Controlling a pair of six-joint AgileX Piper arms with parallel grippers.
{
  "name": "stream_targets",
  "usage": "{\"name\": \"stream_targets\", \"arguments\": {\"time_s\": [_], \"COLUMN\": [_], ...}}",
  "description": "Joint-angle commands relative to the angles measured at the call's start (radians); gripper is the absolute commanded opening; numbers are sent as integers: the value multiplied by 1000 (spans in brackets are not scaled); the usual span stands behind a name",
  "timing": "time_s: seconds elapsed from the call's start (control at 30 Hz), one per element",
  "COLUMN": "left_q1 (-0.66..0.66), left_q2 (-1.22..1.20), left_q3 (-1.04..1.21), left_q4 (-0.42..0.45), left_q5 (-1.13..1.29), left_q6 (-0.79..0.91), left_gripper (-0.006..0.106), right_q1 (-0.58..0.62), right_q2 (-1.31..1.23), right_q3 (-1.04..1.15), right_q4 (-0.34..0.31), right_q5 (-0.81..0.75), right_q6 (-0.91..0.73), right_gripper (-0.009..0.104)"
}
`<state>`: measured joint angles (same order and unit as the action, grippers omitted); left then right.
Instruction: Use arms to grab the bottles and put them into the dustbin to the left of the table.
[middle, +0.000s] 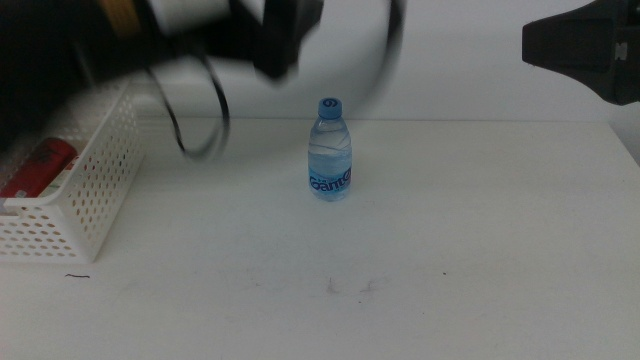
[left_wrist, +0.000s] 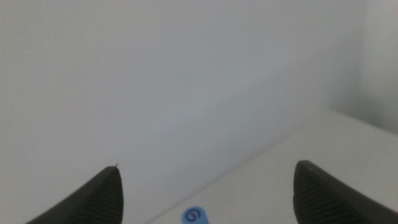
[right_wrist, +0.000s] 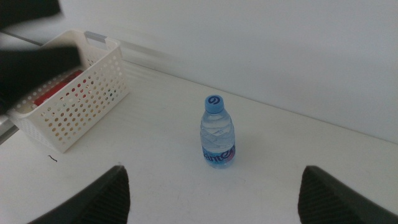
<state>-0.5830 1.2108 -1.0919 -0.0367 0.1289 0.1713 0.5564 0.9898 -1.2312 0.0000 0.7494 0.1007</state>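
White smooth table (middle: 480, 250); ribbed clear water bottle (middle: 330, 150) upright; perforated basket (middle: 95, 200); both grippers' fingers spread.

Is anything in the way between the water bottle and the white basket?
Nothing sits on the table between the bottle and the basket. The left arm hangs blurred above that stretch, its gripper open over the bottle's cap.

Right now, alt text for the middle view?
A small clear plastic water bottle with a blue cap and label stands upright, alone, mid-table on the white tabletop. At left, a white perforated plastic basket holds a red can; the blurred left arm crosses above it.
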Motion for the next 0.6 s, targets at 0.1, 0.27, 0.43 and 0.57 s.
{"name": "stream_targets", "arguments": {"time_s": [0.1,0.27,0.43,0.57], "left_q1": [-4,-4,-4,-2], "left_q2": [79,257,418,529], "left_q3": [474,531,531,523], "left_q4": [51,26,-17,-43], "left_q5": [-717,-759,-930,-1075], "left_q6": [-152,-279,-281,-281], "left_gripper": [94,94,94,94], "right_q1": [1,1,1,1], "right_q2": [-2,-2,-2,-2], "right_q3": [5,5,5,5], "right_q4": [-9,-9,-9,-9], "right_q5": [-12,-12,-12,-12], "right_q6": [-1,-1,-1,-1], "right_gripper": [82,82,82,82]}}
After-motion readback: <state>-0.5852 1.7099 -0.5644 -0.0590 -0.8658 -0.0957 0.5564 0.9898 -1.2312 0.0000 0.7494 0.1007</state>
